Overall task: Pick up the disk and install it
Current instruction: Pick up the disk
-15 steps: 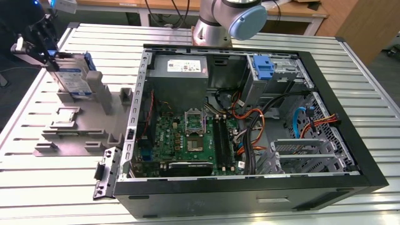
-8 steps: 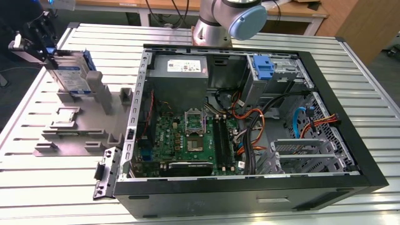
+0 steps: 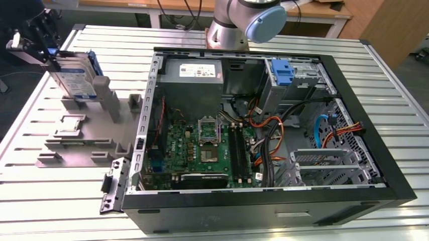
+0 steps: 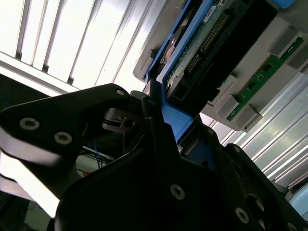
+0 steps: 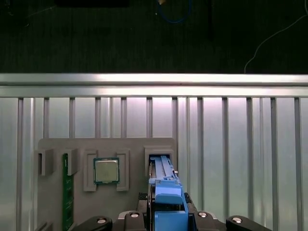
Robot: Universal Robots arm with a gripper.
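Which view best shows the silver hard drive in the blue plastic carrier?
Exterior view: the hard drive shows its labelled face. The first wrist view shows its blue edge; the second wrist view, its board side.

Blue-framed disk [image 3: 75,76] stands upright on edge; label showing.

The disk [image 3: 72,76] is silver-grey, with a white-and-blue label and a bright blue frame. The holder [image 3: 80,135] is plain grey and the ribbed tabletop [image 3: 60,201] striped silver. The computer case [image 3: 268,211] is black, its motherboard [image 3: 201,150] green.
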